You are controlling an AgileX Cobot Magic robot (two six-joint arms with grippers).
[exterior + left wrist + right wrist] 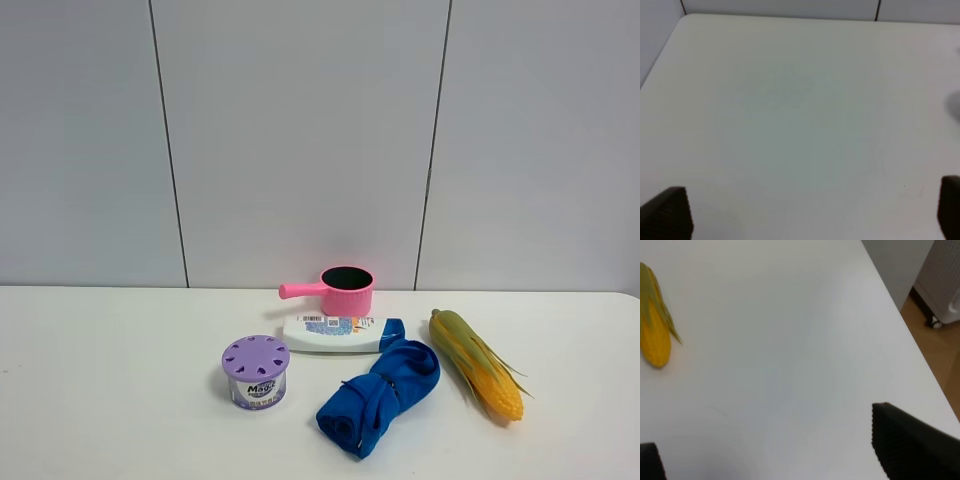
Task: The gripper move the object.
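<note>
The ear of corn (478,365), yellow kernels in green husk, lies on the white table (110,370) at the right of the exterior high view, right of the rolled blue cloth (380,396). Its yellow tip also shows in the right wrist view (654,335). Neither arm shows in the exterior high view. My right gripper (765,460) is open over bare table, apart from the corn. My left gripper (805,212) is open over bare table, with no object between its fingertips (670,212).
A purple-lidded can (256,371), a white bottle (335,333) and a pink pot (343,290) stand left of and behind the corn. The table's right edge (905,325) drops to a wooden floor with a white appliance (942,280).
</note>
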